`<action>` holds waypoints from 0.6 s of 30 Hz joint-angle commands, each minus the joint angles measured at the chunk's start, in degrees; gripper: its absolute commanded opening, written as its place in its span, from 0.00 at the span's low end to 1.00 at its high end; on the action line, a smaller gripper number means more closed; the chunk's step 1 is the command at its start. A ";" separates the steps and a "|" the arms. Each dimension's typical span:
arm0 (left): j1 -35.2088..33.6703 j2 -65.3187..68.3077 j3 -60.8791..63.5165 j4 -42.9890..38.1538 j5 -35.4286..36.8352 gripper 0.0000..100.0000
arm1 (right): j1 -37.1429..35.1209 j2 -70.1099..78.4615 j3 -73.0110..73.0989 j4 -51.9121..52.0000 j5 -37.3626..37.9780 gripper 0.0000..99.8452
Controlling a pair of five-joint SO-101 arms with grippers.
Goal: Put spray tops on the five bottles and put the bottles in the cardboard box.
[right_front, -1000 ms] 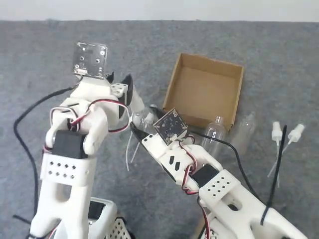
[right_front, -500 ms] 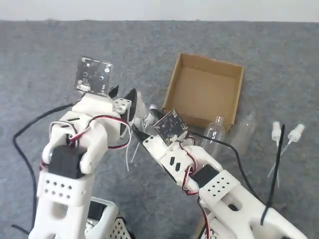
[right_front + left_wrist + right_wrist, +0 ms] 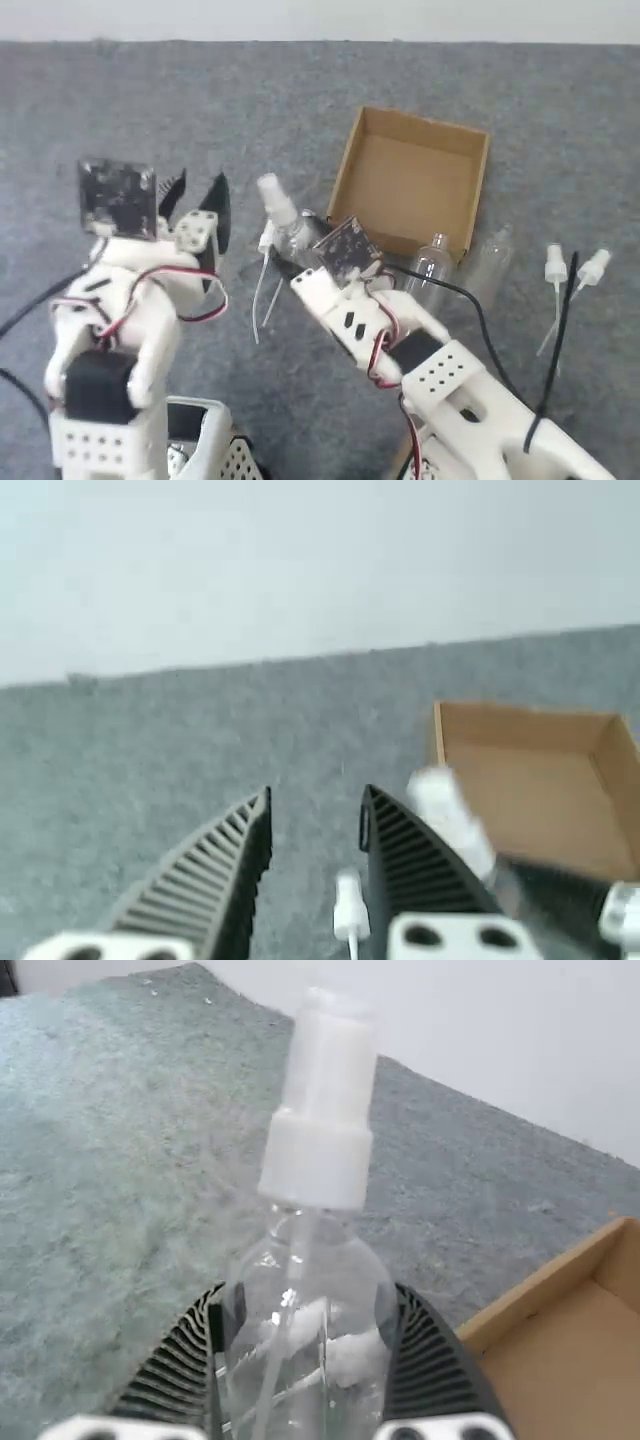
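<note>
Right fingers [image 3: 430, 1365] are clamped on a clear bottle [image 3: 300, 1330], its spray top [image 3: 320, 1120] seated, just beside the cardboard box [image 3: 345, 180]. Left fingers [image 3: 230, 865] are half open, holding nothing. Risk: the smooth bottle may slip in the grasp, or its top may clip the box rim on entry. The box holds no bottle yet.

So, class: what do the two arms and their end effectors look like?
Left arm and right arm: white plastic with grids of small holes, black motor blocks, red, black and white wires. Left end effector and right end effector: two black, ribbed, tapering fingers each. A square circuit board sits at each wrist; a black cable runs along the right arm.
</note>
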 commanded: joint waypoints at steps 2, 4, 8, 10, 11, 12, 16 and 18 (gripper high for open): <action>1.32 -2.11 8.75 -5.36 0.00 0.14 | 5.58 -1.80 -12.48 7.43 -0.53 0.01; 3.34 -2.64 12.53 -7.38 0.00 0.14 | 7.25 -1.80 -15.56 9.19 -0.44 0.01; 8.26 -5.01 19.47 -11.60 0.00 0.16 | 9.89 -0.75 -23.38 13.49 -0.44 0.01; 10.55 -7.03 21.58 -12.66 -0.09 0.20 | 10.07 1.80 -28.75 16.75 -0.44 0.01; 11.52 -8.18 22.20 -12.57 0.00 0.22 | 9.98 3.65 -31.56 18.33 -0.44 0.01; 12.31 -9.49 22.99 -12.48 0.00 0.23 | 9.80 5.85 -34.20 19.82 -0.44 0.01; 12.92 -15.38 27.47 -13.89 0.00 0.25 | 7.60 14.90 -42.46 24.40 -0.53 0.01; 12.92 -17.76 29.85 -15.12 0.00 0.25 | 5.32 18.68 -45.89 27.38 -0.53 0.01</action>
